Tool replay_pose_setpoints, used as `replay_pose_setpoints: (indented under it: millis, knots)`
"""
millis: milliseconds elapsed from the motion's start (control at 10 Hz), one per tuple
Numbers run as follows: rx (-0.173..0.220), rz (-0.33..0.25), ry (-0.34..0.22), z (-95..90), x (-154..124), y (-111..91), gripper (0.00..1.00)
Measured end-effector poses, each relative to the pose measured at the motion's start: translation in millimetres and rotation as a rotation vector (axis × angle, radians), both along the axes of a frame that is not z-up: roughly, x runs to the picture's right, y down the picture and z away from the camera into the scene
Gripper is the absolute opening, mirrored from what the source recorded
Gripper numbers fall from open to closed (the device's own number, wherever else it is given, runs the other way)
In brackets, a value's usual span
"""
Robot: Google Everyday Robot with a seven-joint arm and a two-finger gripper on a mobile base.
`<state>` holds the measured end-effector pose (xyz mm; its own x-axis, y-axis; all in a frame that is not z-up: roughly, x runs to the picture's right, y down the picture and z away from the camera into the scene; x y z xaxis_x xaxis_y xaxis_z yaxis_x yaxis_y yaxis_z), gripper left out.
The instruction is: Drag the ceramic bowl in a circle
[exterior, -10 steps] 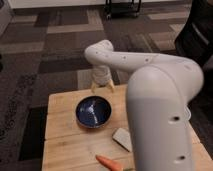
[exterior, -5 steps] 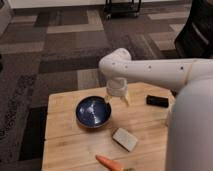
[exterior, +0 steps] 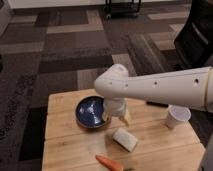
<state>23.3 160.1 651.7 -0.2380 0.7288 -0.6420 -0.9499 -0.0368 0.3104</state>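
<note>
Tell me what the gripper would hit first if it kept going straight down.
Probably the white block; the gripper hangs high above it, though it may pass beside it to the wooden table.

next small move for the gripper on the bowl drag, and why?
Probably a short move left toward the ceramic bowl, still high over the table. The gripper hangs high up, about over the white block, and a firm hold on the rim isn't evident. Circling should wait for contact with the bowl; the white cup stands well off to the right.
</note>
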Motion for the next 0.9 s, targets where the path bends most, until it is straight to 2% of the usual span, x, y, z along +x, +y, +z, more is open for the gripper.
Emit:
replay_pose_setpoints:
  millis: [100, 300, 400, 500, 600, 800, 900]
  knots:
    - [-0.029, -0.083, -0.050, -7.2, -37.4, 3.2, 0.65]
    - [-0.076, -0.210, -0.203, -8.5, -112.6, 4.5, 0.65]
    - [-0.079, -0.238, -0.240, -6.2, -128.0, 1.6, 0.65]
    - [-0.092, -0.300, -0.325, 4.0, -159.1, -7.6, 0.65]
    - [-0.090, -0.323, -0.351, 13.6, -165.1, -15.9, 0.65]
    - [-0.079, -0.364, -0.428, 50.2, -171.6, -45.9, 0.65]
    - [-0.075, -0.371, -0.444, 63.4, -168.5, -56.2, 0.65]
